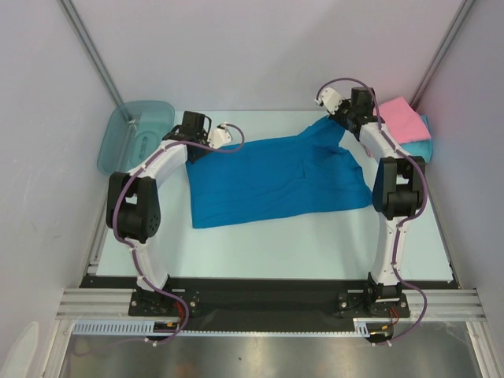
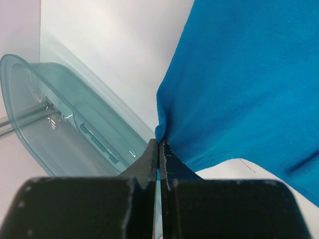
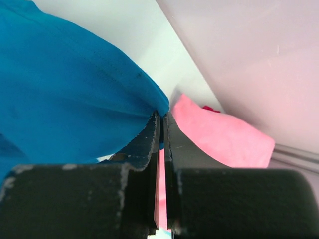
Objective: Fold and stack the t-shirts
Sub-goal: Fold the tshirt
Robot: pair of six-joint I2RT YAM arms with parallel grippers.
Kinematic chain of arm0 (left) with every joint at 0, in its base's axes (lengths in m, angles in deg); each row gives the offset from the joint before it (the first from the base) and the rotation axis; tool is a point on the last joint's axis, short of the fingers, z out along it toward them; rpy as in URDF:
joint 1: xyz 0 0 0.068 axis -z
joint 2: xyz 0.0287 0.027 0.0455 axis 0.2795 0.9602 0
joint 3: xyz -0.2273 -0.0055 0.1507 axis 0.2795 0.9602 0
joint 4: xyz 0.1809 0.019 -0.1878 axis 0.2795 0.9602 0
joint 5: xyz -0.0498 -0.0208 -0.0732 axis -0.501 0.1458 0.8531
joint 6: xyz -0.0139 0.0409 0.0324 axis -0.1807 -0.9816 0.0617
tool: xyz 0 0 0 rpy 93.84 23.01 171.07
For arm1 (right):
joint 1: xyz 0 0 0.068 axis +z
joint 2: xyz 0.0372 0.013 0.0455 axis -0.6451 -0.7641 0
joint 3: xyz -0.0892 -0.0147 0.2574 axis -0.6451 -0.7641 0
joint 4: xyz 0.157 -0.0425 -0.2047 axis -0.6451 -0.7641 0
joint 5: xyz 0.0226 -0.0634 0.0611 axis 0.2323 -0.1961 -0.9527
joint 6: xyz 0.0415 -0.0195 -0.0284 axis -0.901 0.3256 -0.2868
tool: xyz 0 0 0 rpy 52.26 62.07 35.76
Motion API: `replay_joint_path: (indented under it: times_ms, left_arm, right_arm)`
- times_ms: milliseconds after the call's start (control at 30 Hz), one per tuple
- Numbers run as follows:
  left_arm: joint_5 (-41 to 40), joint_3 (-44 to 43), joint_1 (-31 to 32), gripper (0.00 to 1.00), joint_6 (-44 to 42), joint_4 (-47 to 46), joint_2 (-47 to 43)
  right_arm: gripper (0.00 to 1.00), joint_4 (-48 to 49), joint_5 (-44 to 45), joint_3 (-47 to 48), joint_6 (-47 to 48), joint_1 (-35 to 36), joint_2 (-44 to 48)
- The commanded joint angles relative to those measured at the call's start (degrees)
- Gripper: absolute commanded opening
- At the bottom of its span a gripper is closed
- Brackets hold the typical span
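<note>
Blue t-shirt (image 1: 276,177): held taut between both hands, likely ready for folding.
Left hand (image 2: 159,145): clamped on one corner.
Right hand (image 3: 163,115): clamped on the other corner; pink t-shirt (image 3: 219,134) just beyond.

The blue t-shirt (image 1: 268,181) is matt cloth, the bin (image 1: 118,146) glossy plastic.

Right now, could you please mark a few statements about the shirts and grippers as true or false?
1. The left gripper is shut on the blue t-shirt. True.
2. The right gripper hangs open, holding nothing. False: the right gripper is also shut on the blue t-shirt.
3. The pink t-shirt lies on the turquoise t-shirt at the far right. True.
4. The blue t-shirt is folded into a neat square. False: it lies spread out on the table.
</note>
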State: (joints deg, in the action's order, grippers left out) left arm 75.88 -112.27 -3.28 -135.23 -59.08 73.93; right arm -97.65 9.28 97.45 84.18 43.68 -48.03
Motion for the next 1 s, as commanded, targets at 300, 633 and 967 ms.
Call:
replay_joint_path:
  times_ms: [300, 633, 967]
  left_arm:
    - [1.0, 3.4, 1.4, 0.0, 0.8, 0.5, -8.0]
    - [1.0, 6.6, 3.3, 0.0, 0.5, 0.8, -11.7]
    - [0.1, 9.2, 3.6, 0.0, -4.0, 1.5, -12.9]
  right_arm:
    - [0.0, 4.9, 0.6, 11.9, 6.5, -0.7, -6.0]
    - [0.0, 1.3, -1.7, 9.9, 7.1, -0.7, -4.4]
    - [0.0, -13.6, -7.4, 1.9, 9.8, -2.0, 7.0]
